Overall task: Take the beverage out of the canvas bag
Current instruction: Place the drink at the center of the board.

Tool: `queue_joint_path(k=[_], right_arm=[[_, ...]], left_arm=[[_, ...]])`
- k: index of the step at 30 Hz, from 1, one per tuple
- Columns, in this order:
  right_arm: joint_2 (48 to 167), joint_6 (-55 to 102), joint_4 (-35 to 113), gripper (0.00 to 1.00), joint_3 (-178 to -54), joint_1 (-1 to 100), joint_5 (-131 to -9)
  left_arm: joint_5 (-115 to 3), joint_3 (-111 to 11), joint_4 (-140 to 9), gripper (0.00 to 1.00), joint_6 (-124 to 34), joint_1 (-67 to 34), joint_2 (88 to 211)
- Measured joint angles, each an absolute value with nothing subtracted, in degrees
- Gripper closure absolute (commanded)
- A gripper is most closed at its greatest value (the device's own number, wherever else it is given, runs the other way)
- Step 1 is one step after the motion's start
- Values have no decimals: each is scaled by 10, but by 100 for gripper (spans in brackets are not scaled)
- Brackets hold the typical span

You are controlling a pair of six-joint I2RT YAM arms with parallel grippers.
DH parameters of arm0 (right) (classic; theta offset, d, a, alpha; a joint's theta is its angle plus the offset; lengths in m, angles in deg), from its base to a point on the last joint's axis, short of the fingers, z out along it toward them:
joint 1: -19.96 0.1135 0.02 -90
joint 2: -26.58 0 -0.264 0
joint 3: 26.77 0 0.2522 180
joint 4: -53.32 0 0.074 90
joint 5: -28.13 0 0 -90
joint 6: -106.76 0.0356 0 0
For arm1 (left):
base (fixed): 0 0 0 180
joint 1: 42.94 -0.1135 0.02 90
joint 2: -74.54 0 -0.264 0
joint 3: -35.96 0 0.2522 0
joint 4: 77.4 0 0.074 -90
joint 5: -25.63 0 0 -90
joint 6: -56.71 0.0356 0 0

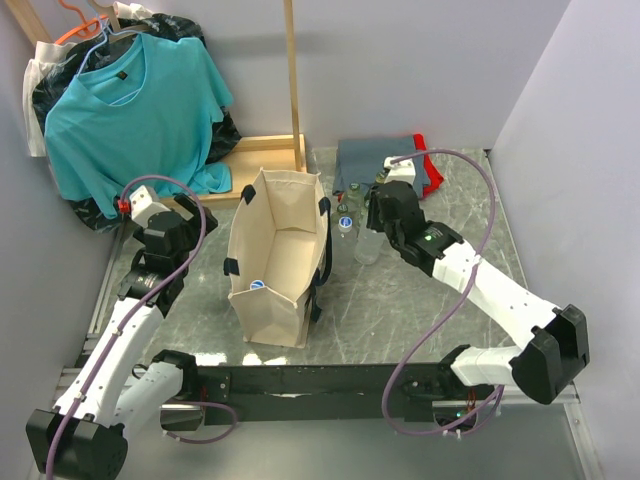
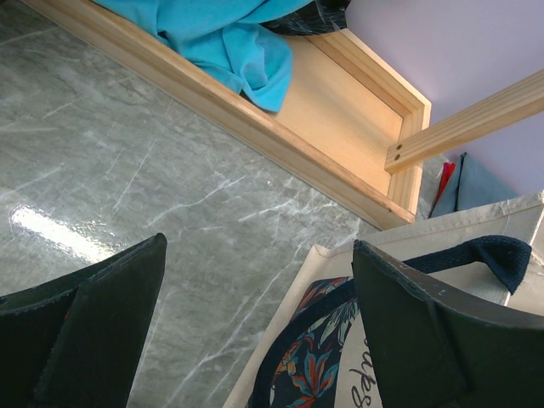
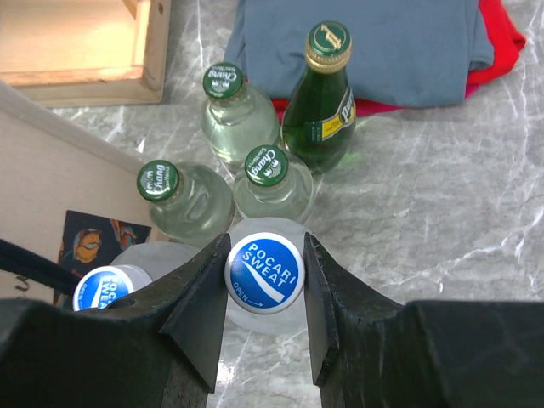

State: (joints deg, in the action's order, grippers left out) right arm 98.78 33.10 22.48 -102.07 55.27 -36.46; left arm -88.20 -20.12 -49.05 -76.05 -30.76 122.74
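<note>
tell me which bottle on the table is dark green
The gold-capped bottle nearest the folded grey cloth; the others are clear, with green or blue caps.

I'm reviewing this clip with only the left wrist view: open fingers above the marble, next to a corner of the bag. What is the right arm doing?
Observer: The right gripper is shut on the cap of a Pocari Sweat bottle.
Operator: Is that bottle inside the bag?
Observer: No. The top view shows it outside the canvas bag, on the bag's right side, next to the green-capped bottles.
Operator: So is the bag empty?
Observer: No. A blue-and-white cap shows at the bottom of the bag in the top view.
</note>
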Motion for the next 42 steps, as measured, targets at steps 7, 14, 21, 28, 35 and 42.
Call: queue_joint_path(k=[7,14,21,28,35,42], right_arm=[[1022,339,223,100,-1021,552,-373],[1025,339,224,100,-1021,552,-376],[1025,339,220,100,-1021,552,-376],[1026,340,214,100,-1021,552,-382],[1029,339,206,86,-1021,552,-391],[1029,339,206,53,-1021,552,-393]], left_arm=[[-882,-201,-490,4,-761,-308,1227],[-882,-201,-490,4,-760,-308,1227],[-882,-201,-490,4,-760,-308,1234],[-882,-201,-491,4,-760,-308,1239],[-882,-201,-492,4,-760,-308,1239],[-882,-201,-491,4,-760,-308,1239]])
